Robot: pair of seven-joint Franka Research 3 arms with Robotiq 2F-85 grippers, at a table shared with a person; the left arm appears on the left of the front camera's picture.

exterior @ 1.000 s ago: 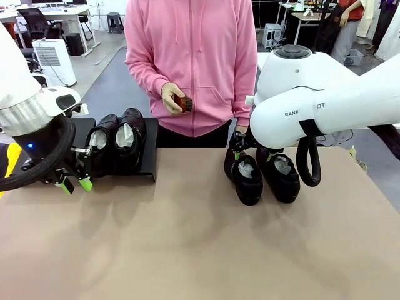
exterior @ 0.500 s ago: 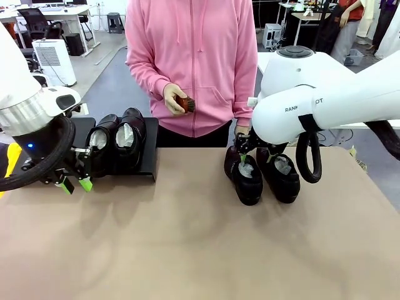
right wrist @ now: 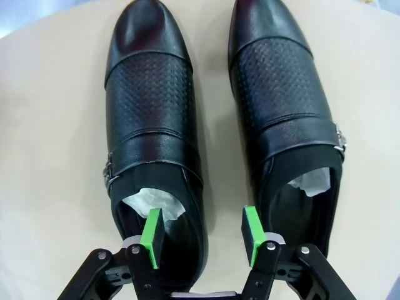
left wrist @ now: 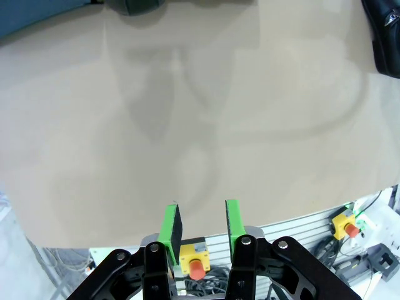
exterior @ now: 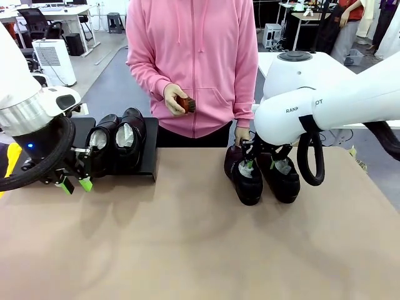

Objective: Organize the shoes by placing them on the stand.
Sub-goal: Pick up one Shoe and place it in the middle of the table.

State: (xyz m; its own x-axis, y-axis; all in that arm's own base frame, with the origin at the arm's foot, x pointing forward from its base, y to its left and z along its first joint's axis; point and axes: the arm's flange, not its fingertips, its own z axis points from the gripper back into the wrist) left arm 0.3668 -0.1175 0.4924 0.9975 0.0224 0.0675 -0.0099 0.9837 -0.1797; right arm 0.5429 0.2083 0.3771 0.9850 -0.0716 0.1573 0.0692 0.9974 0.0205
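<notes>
While low over two shoes lying side by side on the counter before the person, holds right tool apart: one pad inside the paper-stuffed mouth of one shoe, the other pad just beside its neighbour. Hangs left tool apart and empty over bare counter. Shows two more shoes set together on the stand, far left.

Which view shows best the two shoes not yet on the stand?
The right wrist view: both shoes lie whole below it, perforated leather, buckles and paper stuffing clear. The front view shows them smaller, toes behind the right arm. The left wrist view has a black shape at one corner, too cropped to name.
</notes>
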